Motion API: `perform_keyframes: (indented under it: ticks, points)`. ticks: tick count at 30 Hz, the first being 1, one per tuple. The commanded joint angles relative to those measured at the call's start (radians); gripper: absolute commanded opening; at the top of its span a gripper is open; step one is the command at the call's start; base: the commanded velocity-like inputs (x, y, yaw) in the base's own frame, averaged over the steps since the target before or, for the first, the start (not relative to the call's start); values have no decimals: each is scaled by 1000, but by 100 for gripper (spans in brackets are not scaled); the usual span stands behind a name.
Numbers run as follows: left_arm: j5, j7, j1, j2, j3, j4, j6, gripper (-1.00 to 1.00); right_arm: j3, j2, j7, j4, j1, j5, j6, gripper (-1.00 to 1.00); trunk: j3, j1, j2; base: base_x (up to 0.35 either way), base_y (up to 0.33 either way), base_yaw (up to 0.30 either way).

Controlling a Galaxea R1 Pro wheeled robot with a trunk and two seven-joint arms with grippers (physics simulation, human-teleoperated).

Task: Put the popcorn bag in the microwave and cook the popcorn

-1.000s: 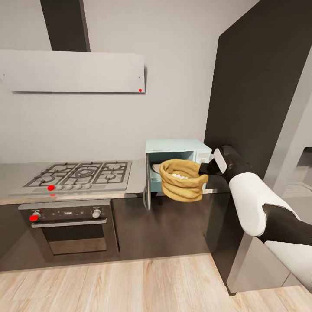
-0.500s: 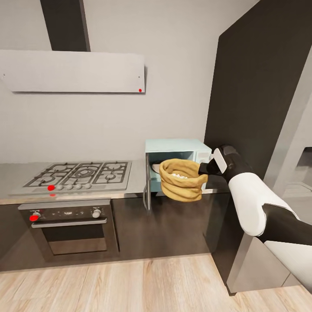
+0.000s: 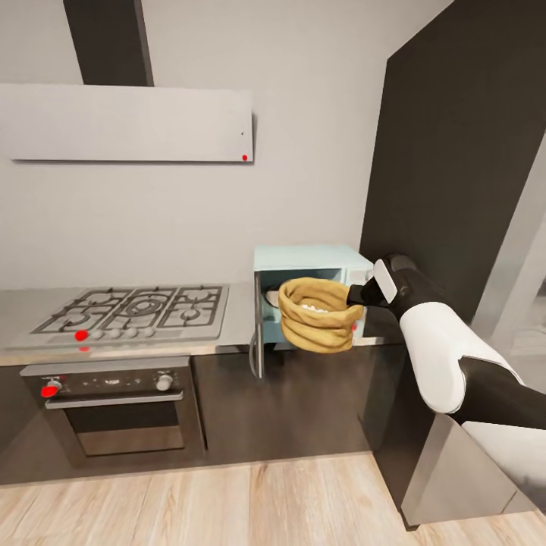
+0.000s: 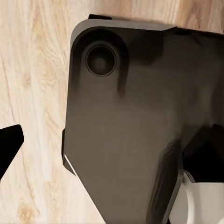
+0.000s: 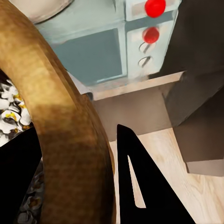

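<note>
Popcorn bag: tan-brown sack with wrinkled sides and a thick rolled rim, held off the surface in front of the open microwave, white popped kernels visible inside its mouth. Right tool: closed on the bag's rim at the side nearest the arm; in the right wrist view the rim runs between the dark fingers, with popcorn showing beside it. Microwave: pale mint-blue box on the grey surface against the wall, door swung out toward the hob side, control panel with red lights and white knobs seen in the right wrist view. Gas hob: steel with black grates, set in the surface a short way from the microwave; dark oven below it. Range hood: flat grey panel on the wall. Tall dark cabinet: just beside the microwave. Left tool: one dark fingertip shows at the edge of the left wrist view, over a wooden floor and the robot's dark base; open or closed, cannot be told.
</note>
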Motion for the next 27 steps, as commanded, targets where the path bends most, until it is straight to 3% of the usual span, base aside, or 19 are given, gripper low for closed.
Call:
perform_keyframes:
  ticks: [1, 11, 14, 18, 27]
  points:
    - [9, 0, 0, 0, 0, -1, -1, 100, -8, 1, -4, -1, -1, 1, 3, -100, -1, 1, -1, 277, 0, 0]
    - [9, 0, 0, 1, 0, -1, -1, 100, -7, 2, -4, -1, -1, 1, 3, -100, -1, 1, -1, 272, 0, 0]
    - [9, 0, 0, 1, 0, -1, -1, 100, -6, 22, -5, -1, -1, 2, 3, -100, -1, 1, -1, 231, 0, 0]
    - [9, 0, 0, 1, 0, -1, -2, 100, -6, 30, -5, 9, -1, 2, 3, -100, -1, 1, -1, 223, 0, 0]
    - [9, 1, 0, 1, 0, -1, -2, 100, -6, 23, -7, 16, -1, 0, 3, -100, -1, 1, -1, 148, 0, 0]
